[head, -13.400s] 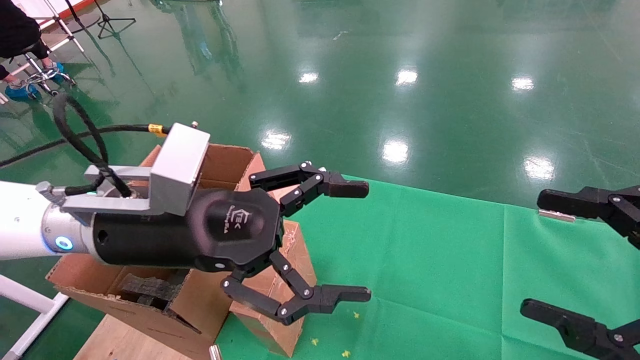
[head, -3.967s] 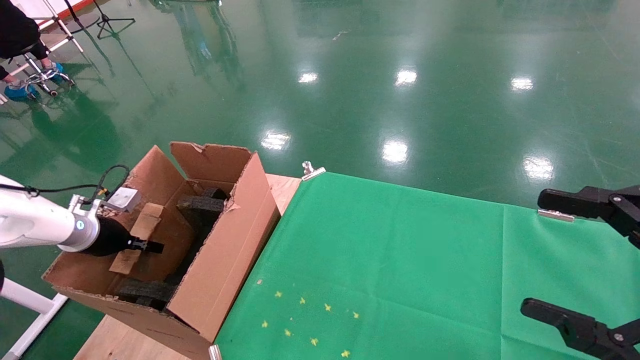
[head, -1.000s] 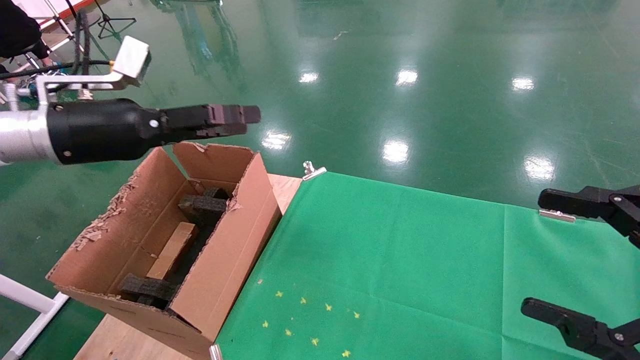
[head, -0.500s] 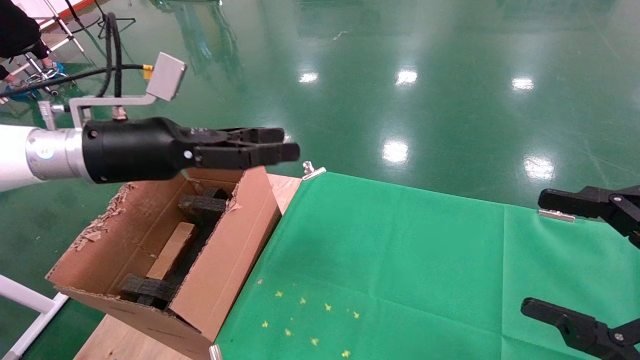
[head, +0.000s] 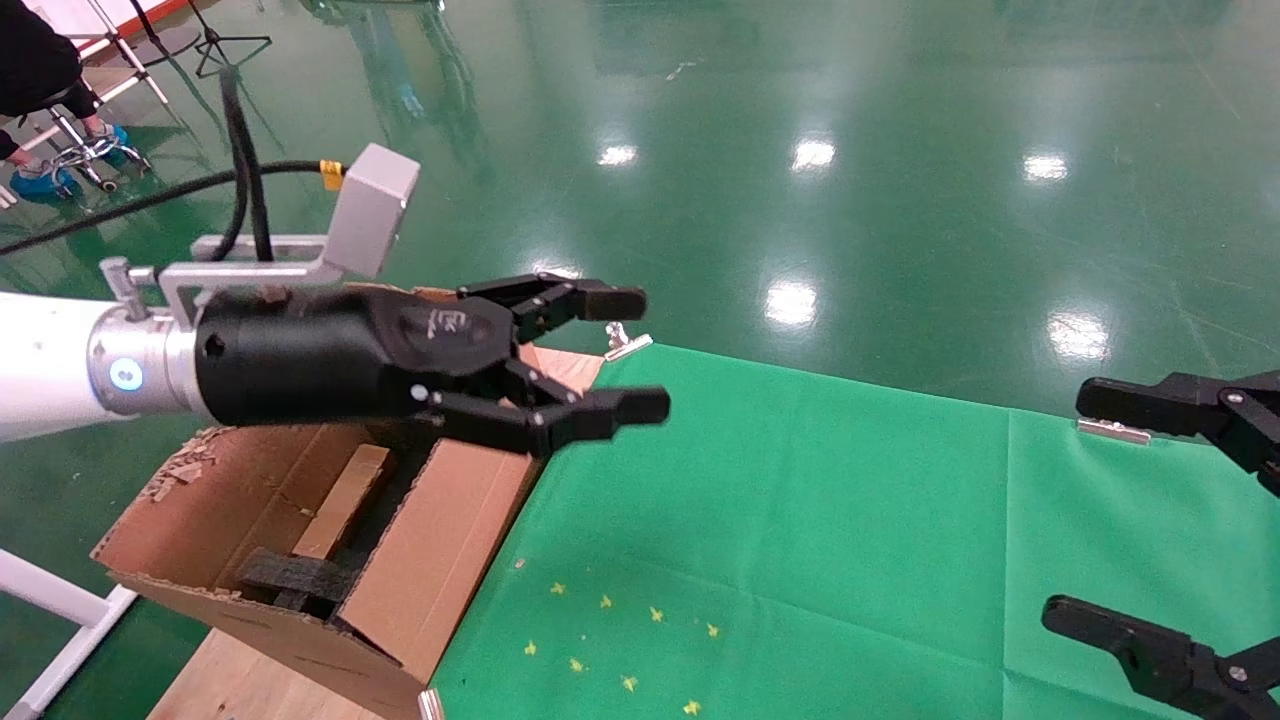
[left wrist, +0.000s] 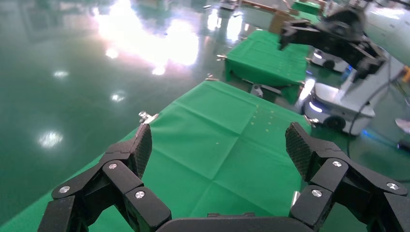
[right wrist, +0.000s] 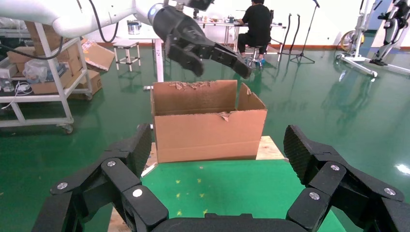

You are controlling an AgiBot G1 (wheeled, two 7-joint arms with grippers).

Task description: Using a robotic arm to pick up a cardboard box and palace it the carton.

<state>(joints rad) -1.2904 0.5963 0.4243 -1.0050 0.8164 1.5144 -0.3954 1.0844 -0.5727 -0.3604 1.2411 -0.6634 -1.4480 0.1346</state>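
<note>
The robotic arm [head: 60, 365] reaches in from the left. Its left gripper [head: 630, 352] is open and empty, hovering above the carton's right wall and the cloth's left edge. The left wrist view shows this gripper [left wrist: 220, 145] spread wide over the green cloth. The carton [head: 420, 560] stands at the left, with torn flaps and black foam blocks [head: 290, 578] inside. The small cardboard box [head: 343, 500] lies inside it between the foam blocks. My right gripper [head: 1095, 510] is open and empty at the right edge. The right wrist view shows the carton [right wrist: 208, 130] and the left gripper [right wrist: 221, 67] above it.
A green cloth [head: 800, 520] covers the table, held by a metal clip [head: 625, 342], with small yellow marks [head: 620, 640] near the front. Bare wood [head: 240, 690] shows under the carton. A person [head: 30, 60] sits far left. Shiny green floor lies beyond.
The left gripper let go of the cardboard box inside the carton and rose out. It has since moved right and down towards the cloth, turned, and kept its fingers open. The right arm has not moved.
</note>
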